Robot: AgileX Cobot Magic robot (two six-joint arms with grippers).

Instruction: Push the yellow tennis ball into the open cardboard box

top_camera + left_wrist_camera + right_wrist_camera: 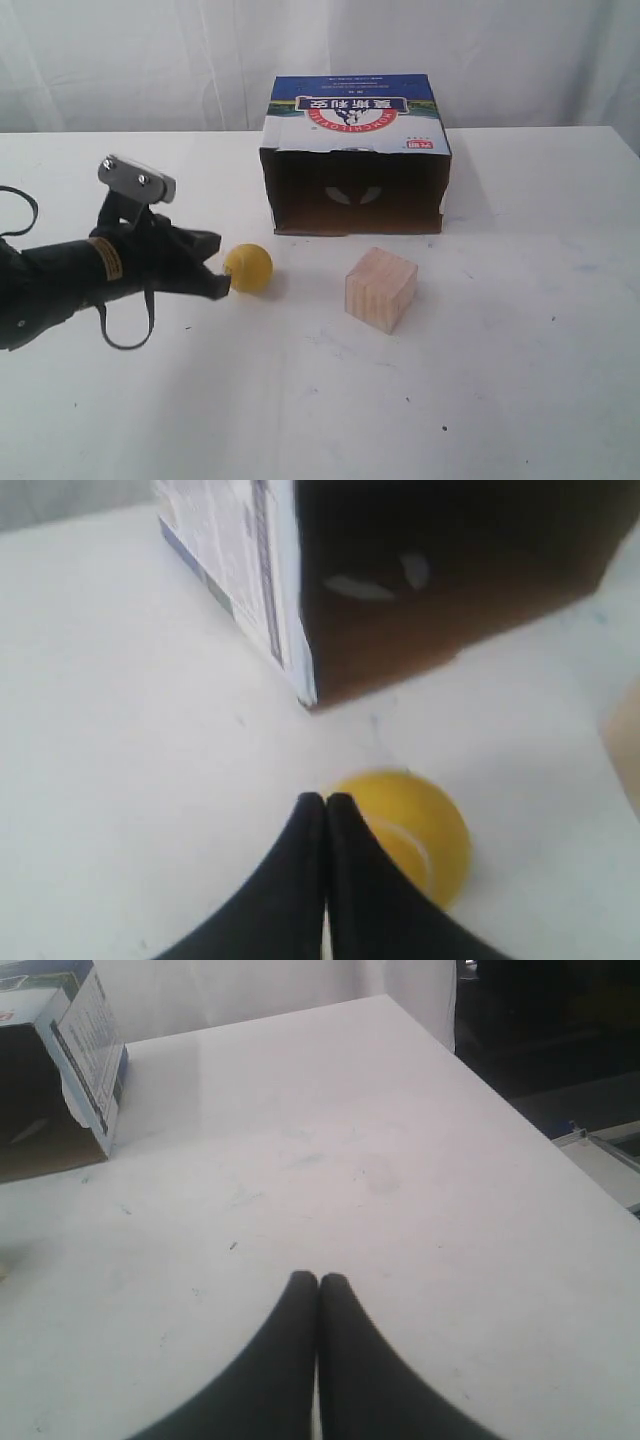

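The yellow tennis ball [248, 267] [415, 830] rests on the white table, in front of and to the left of the open cardboard box [355, 160] [420, 570] [60, 1070], whose dark brown inside faces the table's front. My left gripper [222, 284] [326, 799] is shut with nothing in it, its tips touching the ball's left side. My right gripper [318, 1278] is shut and empty over bare table, off to the right of the box; it does not show in the exterior view.
A light wooden cube [381, 288] stands to the right of the ball, in front of the box's opening. The white table [520, 380] ends at its right edge [520, 1110], with a dark drop beyond.
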